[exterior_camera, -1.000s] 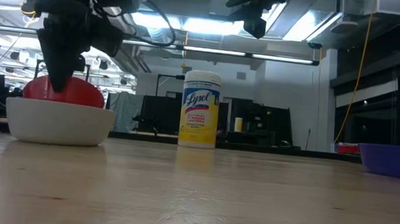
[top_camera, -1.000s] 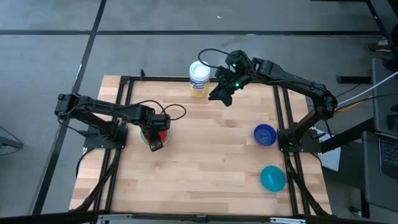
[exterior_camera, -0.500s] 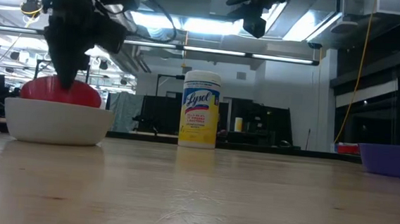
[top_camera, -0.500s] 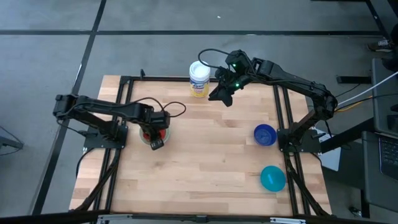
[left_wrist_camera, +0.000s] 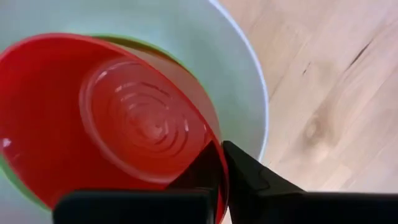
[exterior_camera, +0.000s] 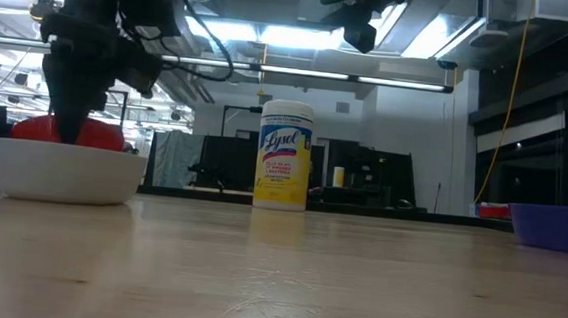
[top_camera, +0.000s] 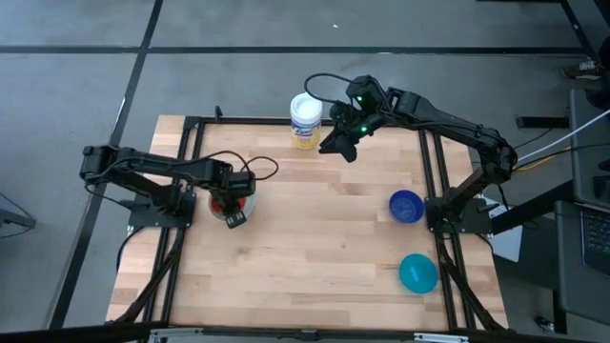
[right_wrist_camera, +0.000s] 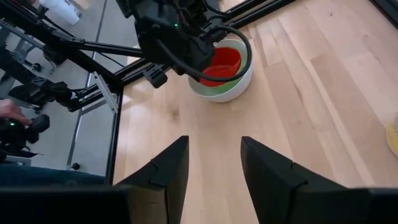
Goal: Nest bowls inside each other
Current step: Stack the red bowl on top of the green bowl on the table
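Note:
A red bowl [left_wrist_camera: 124,118] sits inside a green bowl [left_wrist_camera: 181,62], which sits inside a white bowl [exterior_camera: 68,172] at the table's left. My left gripper [left_wrist_camera: 222,146] is over this stack [top_camera: 233,204], shut on the red bowl. A dark blue bowl [top_camera: 406,206] and a teal bowl [top_camera: 417,272] stand on their bases at the right. My right gripper [right_wrist_camera: 214,149] hangs open, high above the table's far middle, and holds nothing. My left gripper pinches the red bowl's rim [left_wrist_camera: 212,135] on the side toward the table's near edge. One finger [left_wrist_camera: 199,171] is inside the bowl, the other [left_wrist_camera: 252,177] outside it, over the white bowl's wall. The fingers point steeply down from above. The red bowl rests in the stack.
A white-lidded canister [top_camera: 305,120] with a yellow label [exterior_camera: 284,159] stands at the far edge, next to my right gripper [top_camera: 341,143]. Bare wood lies between the stack and the two bowls on the right. Black frame rails run along both sides of the table.
My left gripper has moved down and a little toward the table's left edge. The white bowl with its nested bowls has slid the same way along the table. The red bowl now stands lower above the white rim than before.

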Available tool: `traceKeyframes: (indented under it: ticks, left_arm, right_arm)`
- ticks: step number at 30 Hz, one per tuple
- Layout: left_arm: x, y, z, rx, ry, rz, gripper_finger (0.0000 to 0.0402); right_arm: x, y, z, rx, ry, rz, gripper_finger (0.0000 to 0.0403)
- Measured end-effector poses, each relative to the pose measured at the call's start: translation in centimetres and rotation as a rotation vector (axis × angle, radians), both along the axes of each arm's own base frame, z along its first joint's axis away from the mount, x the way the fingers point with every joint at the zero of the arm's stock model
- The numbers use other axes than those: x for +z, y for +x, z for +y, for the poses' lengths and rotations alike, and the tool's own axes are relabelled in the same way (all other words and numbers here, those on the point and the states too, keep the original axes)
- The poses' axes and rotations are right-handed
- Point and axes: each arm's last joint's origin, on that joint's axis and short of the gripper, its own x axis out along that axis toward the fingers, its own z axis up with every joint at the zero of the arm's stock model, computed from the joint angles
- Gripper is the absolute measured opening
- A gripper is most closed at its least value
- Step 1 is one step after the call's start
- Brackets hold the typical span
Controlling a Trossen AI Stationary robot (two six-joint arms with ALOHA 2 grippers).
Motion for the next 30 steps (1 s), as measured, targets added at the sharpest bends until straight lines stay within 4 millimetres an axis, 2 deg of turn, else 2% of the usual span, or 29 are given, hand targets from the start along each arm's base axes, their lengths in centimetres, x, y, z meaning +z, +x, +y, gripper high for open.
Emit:
traceKeyframes:
  ticks: [11, 18, 21, 24, 30]
  left_arm:
    - [0.7, 0.4, 0.0, -0.011, 0.005, -0.037, 0.0105]
    - [1.7, 0.8, 0.2, -0.021, 0.053, -0.063, 0.0168]
    - [1.4, 0.2, 0.4, -0.005, 0.118, 0.017, 0.0163]
    - [1.4, -0.5, 0.5, 0.003, 0.164, 0.098, 0.0133]
    - [2.5, -0.5, 0.6, 0.001, 0.203, 0.071, 0.0077]
  right_arm:
    - [0.0, -0.2, -0.5, -0.005, -0.01, -0.005, 0.0132]
    - [0.0, -0.5, -1.2, -0.006, 0.003, -0.013, 0.0142]
    - [0.0, -0.5, -1.3, -0.009, 0.003, -0.013, 0.0148]
    - [0.1, -0.5, -1.3, 0.006, 0.012, -0.019, 0.0151]
    - [0.1, -0.5, -1.2, 0.009, 0.014, -0.02, 0.014]
